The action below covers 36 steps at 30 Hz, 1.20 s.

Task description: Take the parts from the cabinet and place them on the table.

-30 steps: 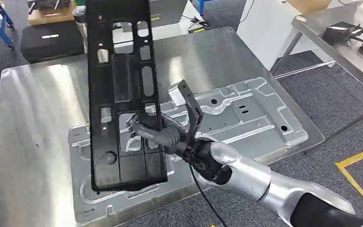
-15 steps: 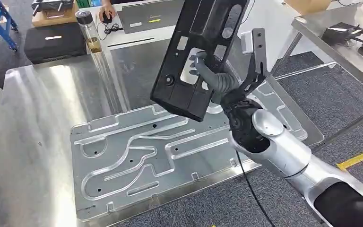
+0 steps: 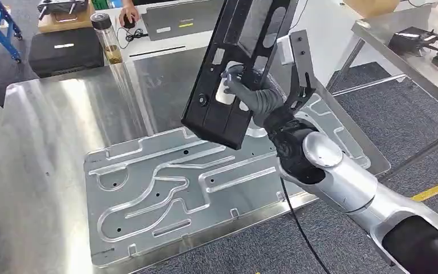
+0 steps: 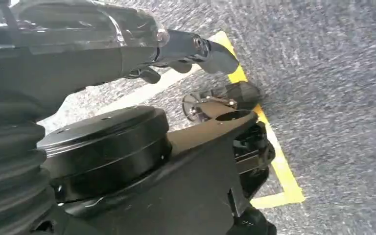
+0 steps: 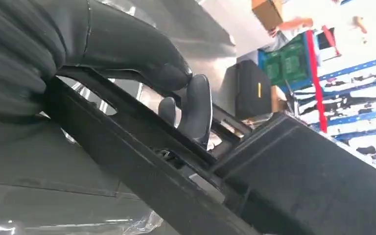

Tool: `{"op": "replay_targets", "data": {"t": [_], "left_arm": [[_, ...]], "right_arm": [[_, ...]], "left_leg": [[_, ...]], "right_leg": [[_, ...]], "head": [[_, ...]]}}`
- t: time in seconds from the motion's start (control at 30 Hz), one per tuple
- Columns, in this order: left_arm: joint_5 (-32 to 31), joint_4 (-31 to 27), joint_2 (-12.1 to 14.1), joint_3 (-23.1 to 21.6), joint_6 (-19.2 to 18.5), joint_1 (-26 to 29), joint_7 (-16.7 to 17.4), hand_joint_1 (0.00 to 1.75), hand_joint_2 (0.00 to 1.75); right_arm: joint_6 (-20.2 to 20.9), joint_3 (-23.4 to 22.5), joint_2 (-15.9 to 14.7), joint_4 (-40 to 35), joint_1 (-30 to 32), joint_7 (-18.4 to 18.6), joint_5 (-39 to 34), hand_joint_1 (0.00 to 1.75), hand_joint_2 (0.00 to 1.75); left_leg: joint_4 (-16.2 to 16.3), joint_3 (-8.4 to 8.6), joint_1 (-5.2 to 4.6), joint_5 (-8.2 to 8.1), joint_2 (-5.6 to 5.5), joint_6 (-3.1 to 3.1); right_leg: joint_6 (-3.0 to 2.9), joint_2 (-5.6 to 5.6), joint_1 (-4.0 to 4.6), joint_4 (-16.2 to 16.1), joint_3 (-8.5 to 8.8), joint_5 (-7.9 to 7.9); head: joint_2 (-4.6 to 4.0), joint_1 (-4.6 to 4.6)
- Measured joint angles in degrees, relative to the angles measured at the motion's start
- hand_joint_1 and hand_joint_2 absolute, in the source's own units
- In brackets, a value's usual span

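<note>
Right hand point(image 3: 256, 97) grips a long black plastic panel point(image 3: 236, 74) pierced with cut-outs, fingers point(image 5: 196, 110) hooked through one opening, thumb pressed against the other face. Panel held in the air above the far right part of the steel worktop point(image 3: 40, 142), tilted, its lower end hanging over the worktop, its upper end running out past the top of the head view. It touches nothing on the worktop. Below it, flat on the worktop, lies a large stamped silver metal plate point(image 3: 165, 194) with raised channels and small holes; it spans most of the near half of the surface. A tall clear tube with a dark cap point(image 3: 111, 48) stands upright near the far edge. Beyond the worktop: a black case point(image 3: 65, 51) on the floor, and a person's hand point(image 3: 128, 14) resting on a mouse on a far desk. Second steel table point(image 3: 410, 51) at right, carrying dark items. Left hand point(image 4: 186, 49) hangs over grey carpet with a yellow floor line point(image 4: 274, 161); cannot tell whether its fingers are clenched or released.
</note>
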Motion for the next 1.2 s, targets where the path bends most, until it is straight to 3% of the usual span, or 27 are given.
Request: {"op": "replay_targets", "data": {"t": [0.13, 0.23, 0.27, 0.47, 0.67, 0.7, 1.0, 1.2], "left_arm": [[0.2, -0.13, -0.02, 0.0, -2.47, -0.24, -2.88, 0.0, 1.75], [0.04, -0.13, 0.0, 0.0, -2.58, -0.5, -2.9, 0.0, 1.75], [-0.04, -0.13, 0.02, 0.0, -2.56, -0.55, -2.79, 0.0, 1.75], [-0.7, -0.13, 0.02, 0.0, -2.56, -0.9, -2.55, 0.0, 1.75], [1.01, -0.13, 0.02, 0.0, -2.67, -0.93, -1.61, 0.0, 1.75], [1.05, -0.13, 0.02, 0.0, -2.67, -0.93, -1.61, 0.0, 0.0], [1.05, -0.13, 0.02, 0.0, -3.04, -0.94, -1.59, 0.0, 0.0], [1.4, -0.13, 0.02, 0.0, -3.41, -0.94, -2.2, 0.0, 0.0]], "right_arm": [[1.34, 1.03, 0.35, 0.07, 1.69, 0.35, 2.43, 1.75, 1.75], [3.3, 2.21, 1.84, 0.44, 3.55, 0.72, 4.2, 1.75, 1.75], [4.0, 2.75, 2.32, 0.61, 4.11, 0.98, 4.82, 0.0, 0.0], [6.65, 5.95, 5.73, 1.51, 5.91, 1.84, 6.8, 0.0, 0.0], [8.5, 7.54, 7.08, 1.86, 6.33, 4.0, 4.0, 0.0, 0.0], [8.52, 7.78, 7.21, 1.88, 6.38, 4.02, 3.8, 0.0, 0.0], [9.11, 9.68, 7.91, 2.23, 5.85, 4.2, 7.56, 0.0, 0.0], [8.61, 11.28, 8.81, 3.17, 1.72, 7.19, 25.15, 0.0, 0.0]], "left_leg": [[0.0, 0.0, 0.0, 0.0, 0.08, 0.0], [-0.01, 0.01, -0.01, 0.0, 0.29, 0.0], [-0.02, 0.03, -0.01, 0.0, 0.39, 0.0], [-0.09, 0.12, 0.0, -0.01, 0.74, 0.0], [-0.1, 0.14, 0.0, -0.01, 0.75, 0.0], [-0.1, 0.14, 0.0, -0.01, 0.74, 0.0], [-0.1, 0.15, -0.01, -0.01, 0.69, 0.01], [-0.1, 0.17, -0.01, 0.0, 0.69, 0.0]], "right_leg": [[0.0, 0.0, 0.0, 0.0, 0.02, 0.0], [0.0, 0.02, 0.0, 0.0, 0.02, 0.0], [0.0, 0.06, 0.0, 0.0, 0.02, 0.0], [0.0, 0.25, 0.01, 0.01, 0.0, 0.0], [-0.01, 0.29, 0.01, 0.01, 0.0, 0.01], [-0.01, 0.29, 0.01, 0.01, 0.0, 0.01], [-0.01, 0.34, 0.0, 0.01, 0.01, 0.01], [-0.01, 0.34, 0.01, 0.01, 0.01, 0.03]], "head": [[0.0, 0.0], [0.0, 0.0], [0.0, 0.0], [0.0, 0.0], [0.0, 0.0], [0.0, -0.02], [0.0, 0.0], [0.0, -0.02]]}}
